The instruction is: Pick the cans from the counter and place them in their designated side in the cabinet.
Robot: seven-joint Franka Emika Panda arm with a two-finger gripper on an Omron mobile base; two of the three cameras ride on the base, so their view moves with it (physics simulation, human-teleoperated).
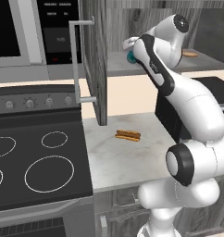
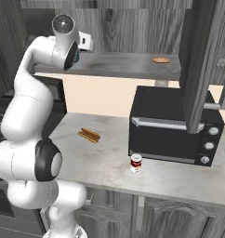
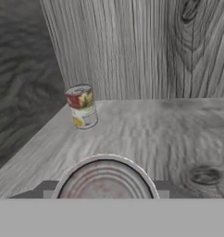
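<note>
Teal cylindrical can (image 1: 130, 56) with a silver top sits clamped in the closed gripper (image 3: 106, 196) over the grey cabinet shelf (image 2: 128, 65), upper centre of the left base view. Another small red-and-yellow can (image 3: 81, 106) stands near the shelf's back corner. Lower right of the right base view, a red white-banded can (image 2: 136, 163) stands on the marbled counter (image 2: 105, 162).

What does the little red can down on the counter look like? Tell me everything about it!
The red can is a small cylinder with a silvery top, a red upper part and a white band lower down. It looks like metal with a paper label. It stands upright on the light marbled counter, just in front of the black oven, near its lower left corner. Nothing grips it; whether it touches the oven cannot be told.
</note>
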